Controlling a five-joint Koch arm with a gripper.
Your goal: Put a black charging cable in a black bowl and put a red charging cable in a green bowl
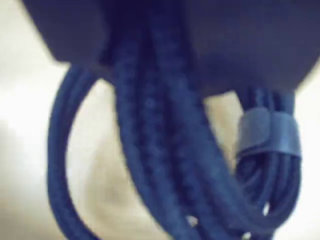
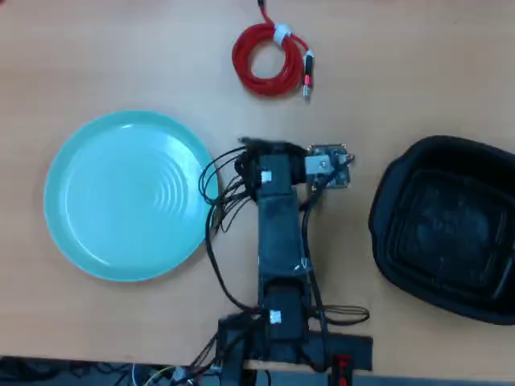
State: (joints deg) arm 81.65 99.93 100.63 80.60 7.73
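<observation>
The wrist view is filled by the black charging cable (image 1: 165,150), its braided strands hanging in a loose coil bound by a dark strap (image 1: 267,132). The strands run up between the dark jaws of my gripper (image 1: 150,60), which is shut on them, and the coil hangs above the pale table. In the overhead view the arm (image 2: 278,233) reaches up the middle of the table and hides the gripper and the cable under its head. The green bowl (image 2: 129,195) lies empty to its left and the black bowl (image 2: 447,229) empty to its right. The red charging cable (image 2: 244,64) lies coiled on the table beyond the arm.
The robot's own loose black wires (image 2: 219,201) hang off the arm's left side, near the green bowl's rim. A small circuit board (image 2: 330,167) sticks out at the arm's head. The arm's base (image 2: 282,346) sits at the table's near edge.
</observation>
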